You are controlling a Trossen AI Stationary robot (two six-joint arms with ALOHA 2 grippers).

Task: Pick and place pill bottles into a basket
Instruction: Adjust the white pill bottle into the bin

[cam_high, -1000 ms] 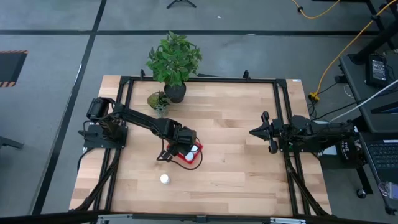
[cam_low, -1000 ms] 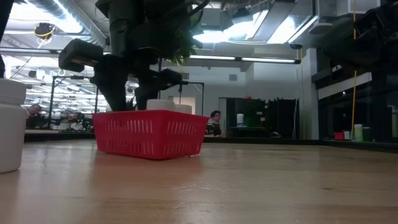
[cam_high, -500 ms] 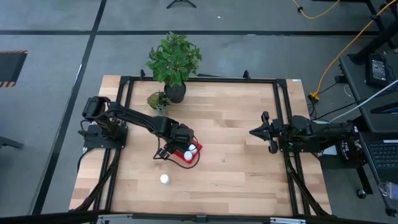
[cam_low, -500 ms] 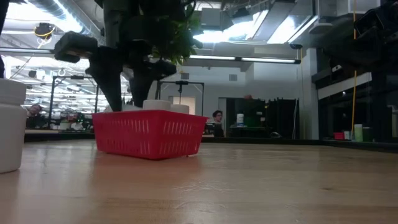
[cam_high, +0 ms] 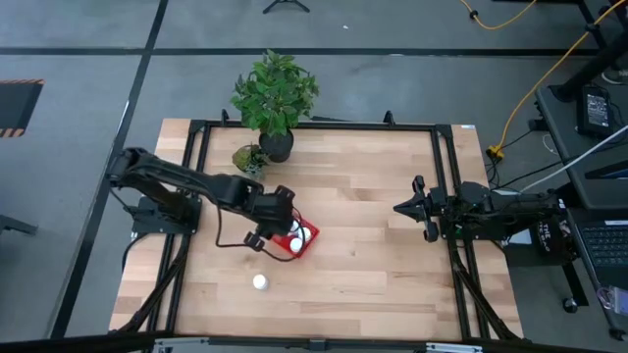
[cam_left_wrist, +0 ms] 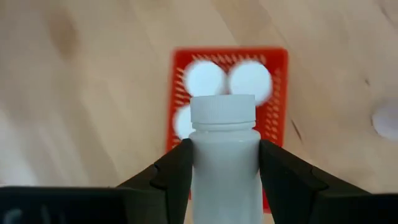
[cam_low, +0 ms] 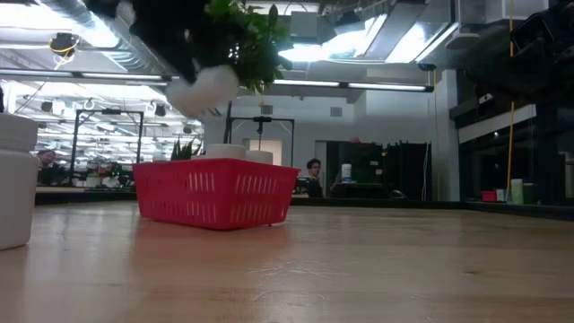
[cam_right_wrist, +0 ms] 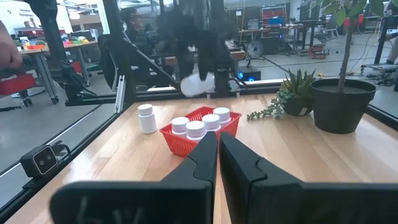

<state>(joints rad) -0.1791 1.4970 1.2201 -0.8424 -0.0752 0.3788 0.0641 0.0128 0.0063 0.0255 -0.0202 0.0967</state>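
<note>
Pill bottles were split three ways: four stood in the red basket (cam_high: 297, 242), one (cam_left_wrist: 224, 163) was pinched on its side between the fingers of the left tool (cam_left_wrist: 225, 168), and one more (cam_high: 259, 282) stood alone on the table (cam_high: 373, 216), nearer the front edge. In the left wrist view the held bottle hung above the basket (cam_left_wrist: 229, 118), three of whose white caps showed beneath it, so the bottle looked lifted clear and not yet lowered. In the low view it showed as a white blur (cam_low: 203, 87) well above the basket rim (cam_low: 215, 192).

The main risk, as I judged it, was the drop. The free space in the basket lay beside bottles already standing there; a release off-centre could land the bottle on a cap or on the rim, toppling it or bouncing it out. The basket was light mesh, so a finger catching its wall on the way down could drag or tip it. A slack grip might also let the smooth bottle slide.

Farther out, a potted plant (cam_high: 276, 93) and a smaller plant (cam_high: 251, 157) stood at the back of the table, well apart from the basket and not in the way. The right tool (cam_high: 410, 208) waited at the right side, fingers nearly closed on nothing.
</note>
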